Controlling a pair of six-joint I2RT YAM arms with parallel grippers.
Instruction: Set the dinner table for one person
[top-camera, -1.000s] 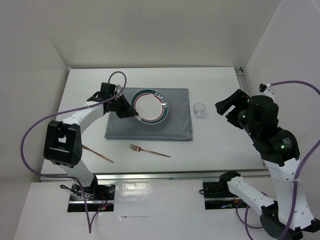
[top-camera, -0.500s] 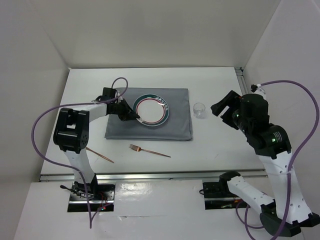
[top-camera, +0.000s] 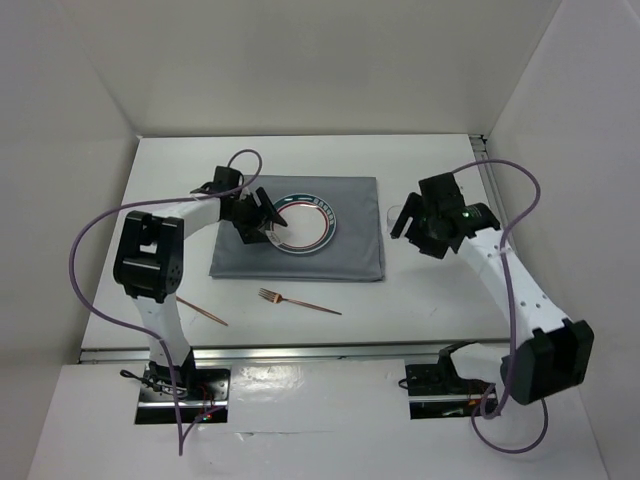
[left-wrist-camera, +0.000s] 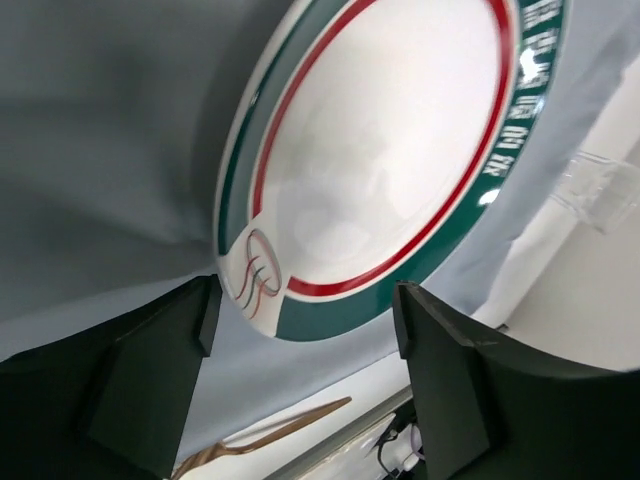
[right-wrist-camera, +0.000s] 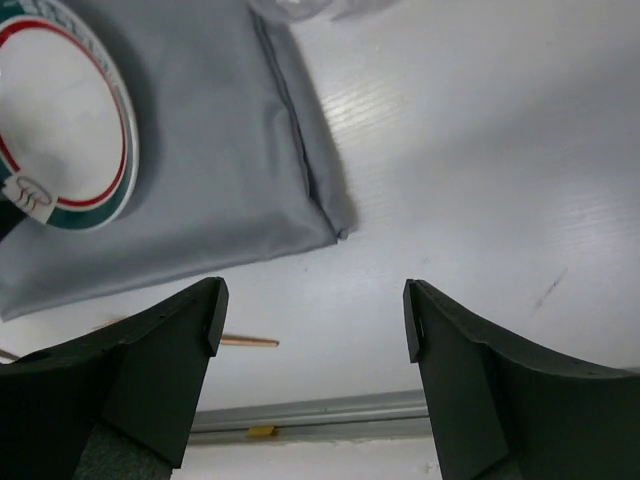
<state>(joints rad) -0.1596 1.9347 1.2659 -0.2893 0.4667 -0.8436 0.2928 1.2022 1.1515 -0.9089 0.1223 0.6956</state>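
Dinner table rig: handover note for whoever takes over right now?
Left gripper: open, fingers either side of the plate rim, not clamping it.
Right gripper: open, empty, over the dinner table near the glass.
Things: plate lies on the grey mat; glass off the mat's right edge; fork and a second copper utensil on the table in front of the mat.
Done: plate placed.
Left: probably the fork and utensil beside the plate, maybe the glass.

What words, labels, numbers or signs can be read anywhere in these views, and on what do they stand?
White lettering on the plate's green rim: too blurred to read.
Red-and-green swirl emblem on the same rim: a sign, with no legible letters.
No other text shows.
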